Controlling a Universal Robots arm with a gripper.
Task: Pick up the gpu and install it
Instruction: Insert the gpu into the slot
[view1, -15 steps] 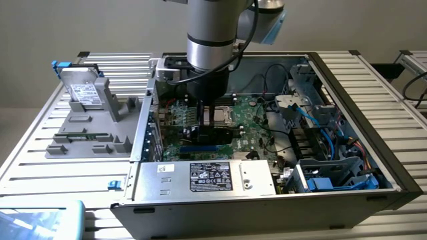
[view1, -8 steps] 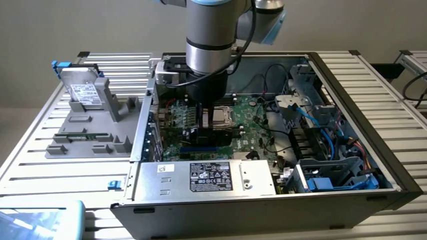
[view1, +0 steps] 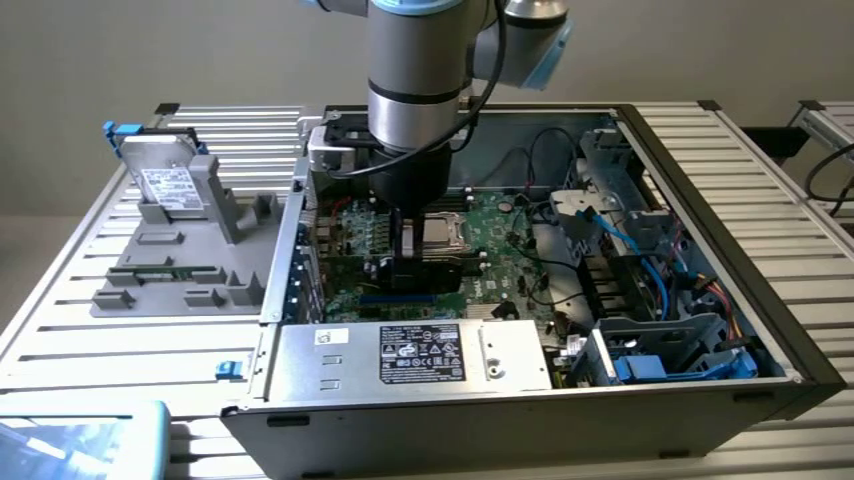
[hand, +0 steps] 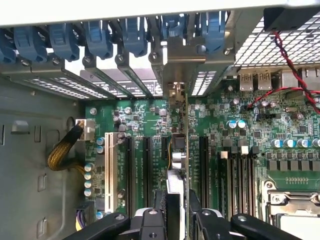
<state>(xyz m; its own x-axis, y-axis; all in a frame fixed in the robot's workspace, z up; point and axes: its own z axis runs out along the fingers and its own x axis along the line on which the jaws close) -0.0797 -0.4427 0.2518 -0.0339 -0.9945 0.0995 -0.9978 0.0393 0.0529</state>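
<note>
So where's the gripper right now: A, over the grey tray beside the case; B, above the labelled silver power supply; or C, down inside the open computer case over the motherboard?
C: the exterior view shows the gripper down inside the computer case over the green motherboard, and the wrist view shows the gpu clamped edge-on in it.

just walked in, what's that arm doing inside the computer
A robot arm reaches down into an open computer case, and its gripper is clamped on the gpu, a thin card held on edge. The card stands upright over the motherboard, lined up alongside the expansion slots, with its metal bracket toward the case's rear wall. Whether it is seated in a slot can't be told from here.
</note>
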